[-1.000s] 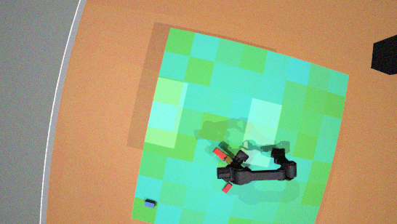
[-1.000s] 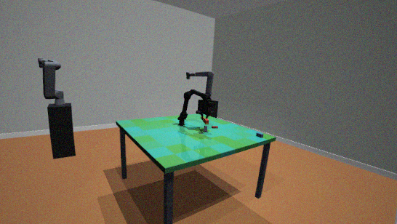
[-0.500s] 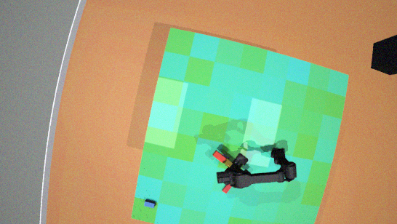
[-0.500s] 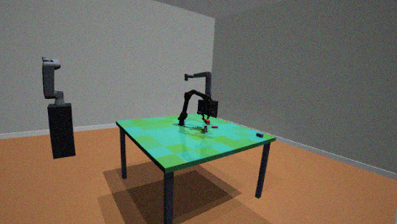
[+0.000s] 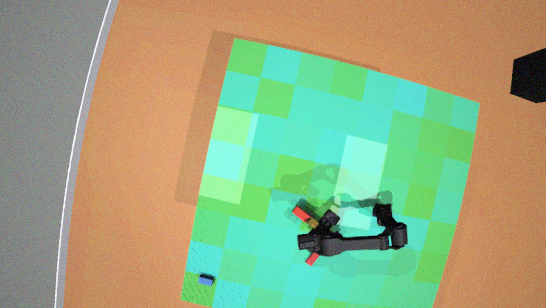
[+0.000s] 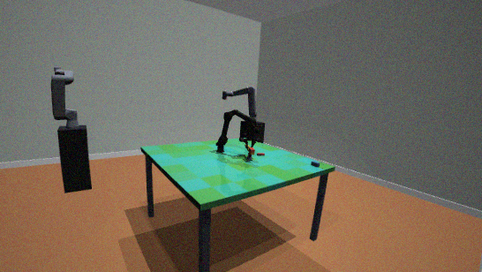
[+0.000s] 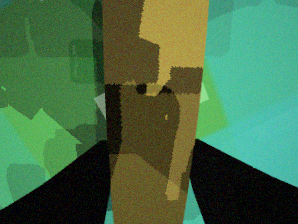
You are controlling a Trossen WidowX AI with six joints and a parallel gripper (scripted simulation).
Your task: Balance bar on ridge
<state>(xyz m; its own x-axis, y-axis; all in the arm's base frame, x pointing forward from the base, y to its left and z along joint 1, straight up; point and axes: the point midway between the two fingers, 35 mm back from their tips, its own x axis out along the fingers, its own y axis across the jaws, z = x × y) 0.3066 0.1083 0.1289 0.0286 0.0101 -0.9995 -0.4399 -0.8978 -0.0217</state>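
Note:
The bar (image 5: 301,213) (image 6: 252,151) (image 7: 182,30) is tan with a red end. The top view shows one end; the arm hides the other. My gripper (image 5: 319,228) (image 6: 250,146) (image 7: 149,149) is shut on the bar, with a black finger on each side of it. The small grey ridge (image 6: 249,157) is under the bar in the exterior view. In the wrist view, pale bits of the ridge (image 7: 101,105) show on both sides of the bar, ahead of the fingertips. The bar hides the rest. Whether bar and ridge touch, and whether the bar is level, I cannot tell.
A small red block (image 5: 311,259) (image 6: 260,154) lies on the table (image 5: 310,100) (image 6: 190,172) close beside the gripper. A blue block (image 5: 206,279) (image 6: 315,163) lies near a table corner. Two other arms on dark pedestals (image 6: 74,159) stand off the table.

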